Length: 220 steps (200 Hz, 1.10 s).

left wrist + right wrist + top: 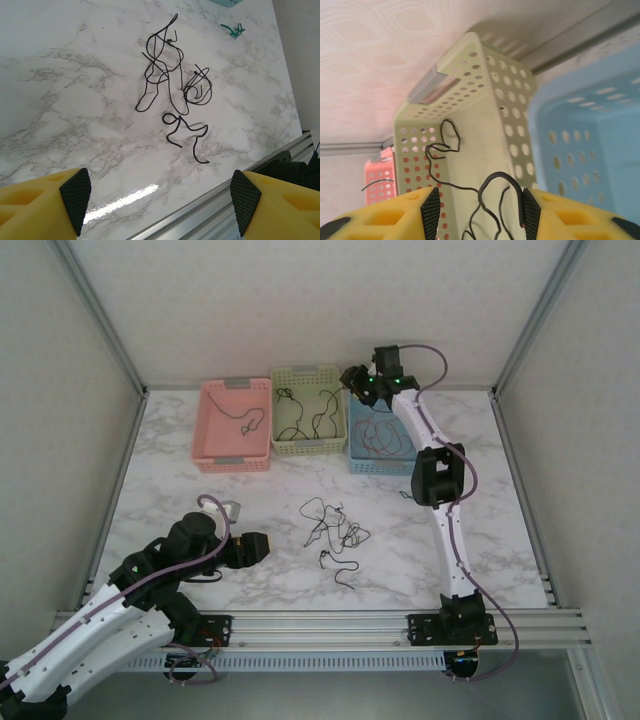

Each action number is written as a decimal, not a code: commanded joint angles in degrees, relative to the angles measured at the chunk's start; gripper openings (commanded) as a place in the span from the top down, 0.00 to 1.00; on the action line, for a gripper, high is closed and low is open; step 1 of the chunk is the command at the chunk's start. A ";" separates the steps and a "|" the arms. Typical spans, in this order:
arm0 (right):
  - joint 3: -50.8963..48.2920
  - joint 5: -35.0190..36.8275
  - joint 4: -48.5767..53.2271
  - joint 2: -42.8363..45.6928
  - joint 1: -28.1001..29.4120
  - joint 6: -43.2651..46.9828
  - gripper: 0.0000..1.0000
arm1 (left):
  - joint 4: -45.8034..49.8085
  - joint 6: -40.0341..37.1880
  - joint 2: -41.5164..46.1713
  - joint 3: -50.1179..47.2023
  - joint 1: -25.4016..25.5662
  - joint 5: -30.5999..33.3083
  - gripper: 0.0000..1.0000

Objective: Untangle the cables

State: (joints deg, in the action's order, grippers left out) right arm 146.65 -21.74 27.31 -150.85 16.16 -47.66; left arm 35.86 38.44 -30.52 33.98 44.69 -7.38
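Bare tabletop (400,570) around cables (335,530), baskets (308,448) behind.

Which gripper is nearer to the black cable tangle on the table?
Left. The left gripper sits just left of the tangle; the right gripper is far back over the baskets.

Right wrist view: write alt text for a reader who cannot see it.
The right claw, jaws apart, hangs over the pale green basket, a black cable looping between its pads. A blue basket sits at right, a pink basket at far left.
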 commanded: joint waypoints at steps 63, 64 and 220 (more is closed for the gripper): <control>8.04 -5.81 -13.37 -6.56 5.22 -1.99 0.51 | 0.15 0.15 -0.24 -0.40 0.14 0.08 0.23; 8.13 -5.79 -13.48 -6.65 5.34 -2.04 0.51 | 0.21 0.15 -0.24 -0.40 0.14 0.08 0.23; -2.11 1.45 11.95 17.44 8.01 18.44 0.52 | -3.60 0.28 -3.38 -0.19 0.14 -2.31 0.22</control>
State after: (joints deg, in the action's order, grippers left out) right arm 152.92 -24.18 30.37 -150.98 24.23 -37.52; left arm 35.44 38.44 -31.70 33.93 44.69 -7.86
